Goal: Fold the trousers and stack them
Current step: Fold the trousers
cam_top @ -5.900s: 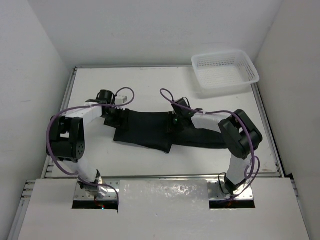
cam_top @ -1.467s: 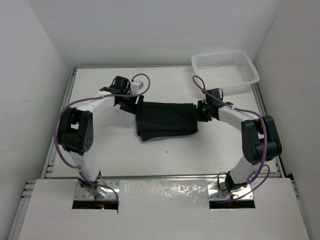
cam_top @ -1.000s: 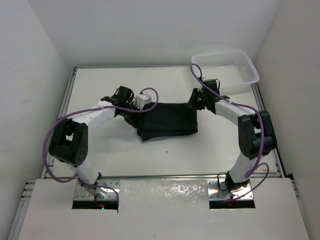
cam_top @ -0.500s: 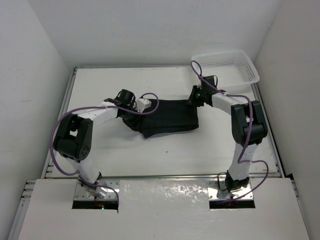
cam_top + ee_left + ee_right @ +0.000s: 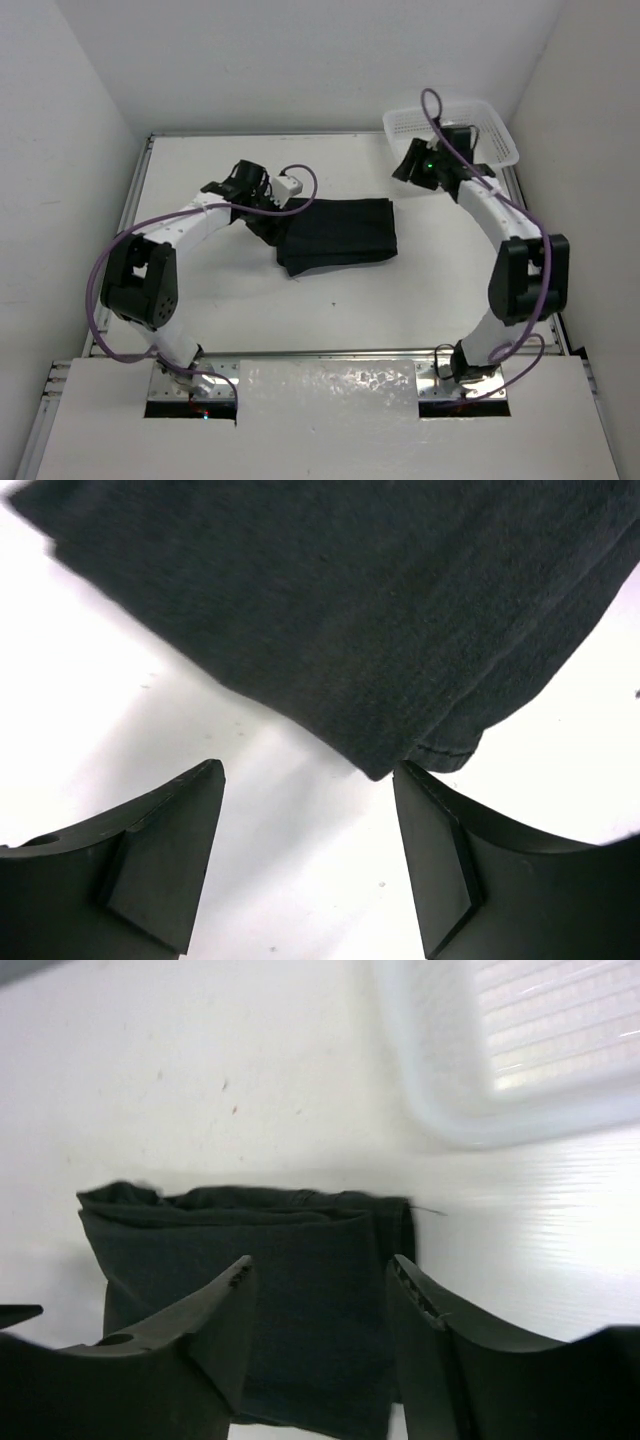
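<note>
Black trousers (image 5: pixel 338 233), folded into a thick rectangle of several layers, lying flat near the middle of the white table (image 5: pixel 200 290). Left edge somewhat uneven, with a lower layer sticking out at the near-left corner; right edge straight.

At the left edge, the left gripper (image 5: pixel 266 220), lowered close over the table. Seen from the left wrist: jaws spread wide, nothing between them but bare table, one folded corner of the fabric reaching almost to the fingertip on the right of that view.

To the right and further back, the right gripper (image 5: pixel 408 168), raised and well apart from the cloth. Also parted, gripping nothing; through the gap, in the right wrist view, the far side of the folded pile.

Just behind that gripper, a white mesh basket (image 5: pixel 450 135) at the far right corner of the table. Purple cables (image 5: pixel 296 190) looping over both arms, one loop hanging above the left end of the fabric.
</note>
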